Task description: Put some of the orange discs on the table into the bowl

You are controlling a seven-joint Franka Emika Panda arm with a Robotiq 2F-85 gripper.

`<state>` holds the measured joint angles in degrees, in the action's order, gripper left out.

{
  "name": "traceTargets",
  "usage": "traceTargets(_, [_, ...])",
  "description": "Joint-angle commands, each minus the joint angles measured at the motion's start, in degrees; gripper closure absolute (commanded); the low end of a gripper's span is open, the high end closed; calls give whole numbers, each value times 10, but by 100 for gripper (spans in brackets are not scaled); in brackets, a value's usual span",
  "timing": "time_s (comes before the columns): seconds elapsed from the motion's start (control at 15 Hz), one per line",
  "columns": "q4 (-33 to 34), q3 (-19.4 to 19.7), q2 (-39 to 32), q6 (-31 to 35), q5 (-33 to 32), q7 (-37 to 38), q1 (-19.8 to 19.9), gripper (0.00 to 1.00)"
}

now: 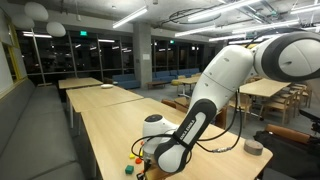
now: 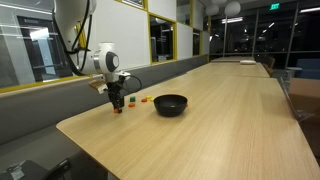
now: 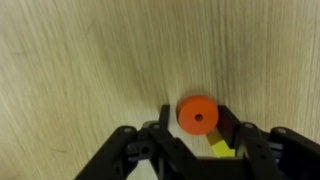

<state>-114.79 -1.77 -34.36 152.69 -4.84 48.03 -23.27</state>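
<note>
In the wrist view my gripper (image 3: pixel 198 122) has its two fingers on both sides of one orange disc (image 3: pixel 198 115), a flat round piece with a small centre hole, low over the light-wood table (image 3: pixel 90 60). A yellow piece (image 3: pixel 221 150) lies just behind the disc between the fingers. In an exterior view the gripper (image 2: pixel 118 101) points down at the table's near-left end, to the left of the black bowl (image 2: pixel 170 105). More small orange pieces (image 2: pixel 147 99) lie between the gripper and the bowl. The bowl's inside is visible.
A green piece (image 1: pixel 128 168) lies on the table (image 1: pixel 105 125) beside the gripper. A small grey round object (image 1: pixel 253 146) sits near the table's edge, to the right of the gripper in an exterior view. A bench runs along the table's side (image 2: pixel 40 120). Similar tables stand farther back.
</note>
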Motion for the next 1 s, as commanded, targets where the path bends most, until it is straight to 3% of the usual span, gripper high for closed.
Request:
traceTargets(0.0, [11,9,-5,2,4,-6,-6,78])
traceTargets(0.07, [13,9,-4,0,4,-7,-6,74])
traceTargets(0.4, [17,23,18,-34,-5,-6,-5,74])
traceTargets(0.93, [14,83,96,-55,-48,14,14,74])
